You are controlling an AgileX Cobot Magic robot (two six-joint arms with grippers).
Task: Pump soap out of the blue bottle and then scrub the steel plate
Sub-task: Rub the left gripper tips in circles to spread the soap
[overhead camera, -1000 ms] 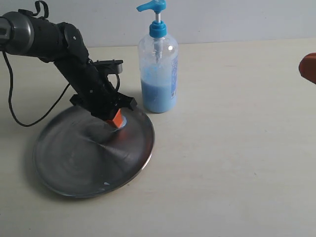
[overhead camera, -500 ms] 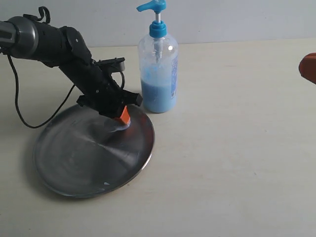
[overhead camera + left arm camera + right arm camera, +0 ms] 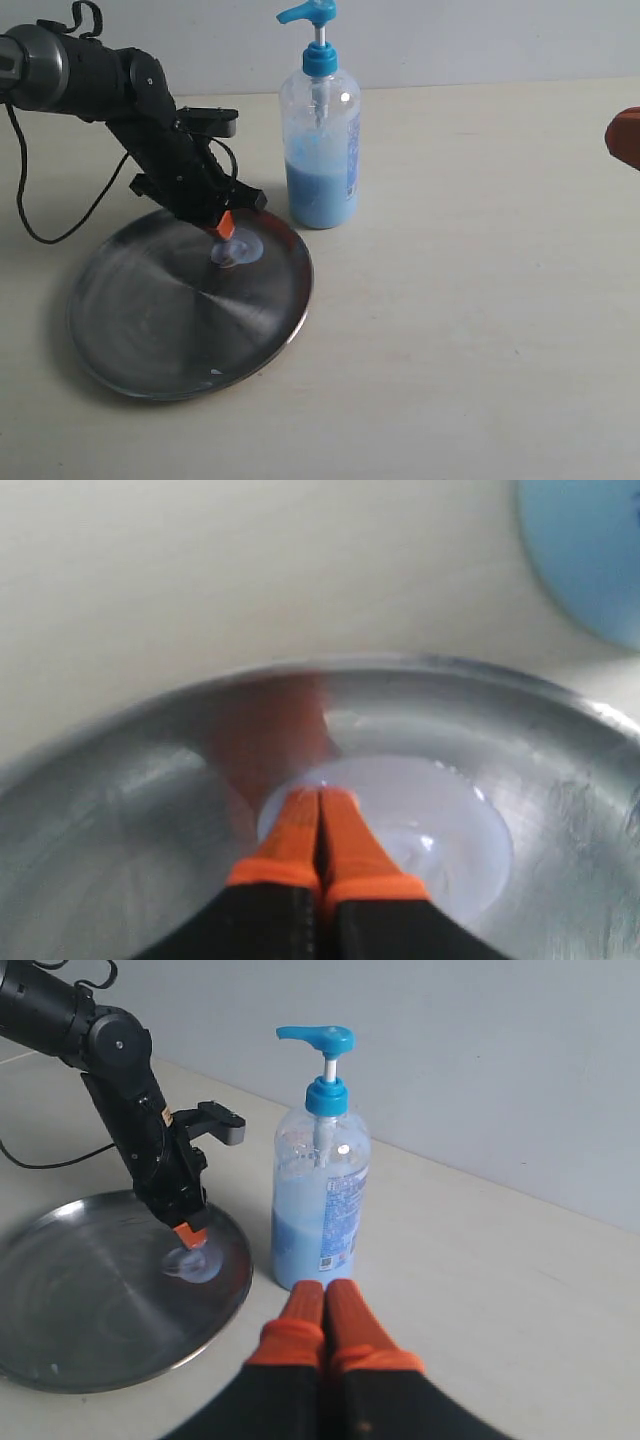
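Note:
The steel plate (image 3: 160, 320) lies flat on the table at the left. A small pale blob of soap (image 3: 238, 250) sits on it near the far right rim. My left gripper (image 3: 226, 228) is shut with nothing between its orange fingertips, which point down at the blob's edge. In the left wrist view the gripper (image 3: 320, 798) meets the soap (image 3: 430, 830) on the plate (image 3: 570, 780). The blue bottle (image 3: 320, 150) stands upright just right of the plate, about half full. My right gripper (image 3: 323, 1295) is shut and empty, with the bottle (image 3: 322, 1200) standing ahead of its fingertips.
A black cable (image 3: 40, 215) trails from the left arm onto the table behind the plate. An orange part of the right gripper (image 3: 626, 138) shows at the right edge of the exterior view. A pale wall runs behind the table.
The left gripper swept right across the soap, then came back left toward the plate's far rim, uncovering the blob. The bottle, plate and right gripper have not moved.

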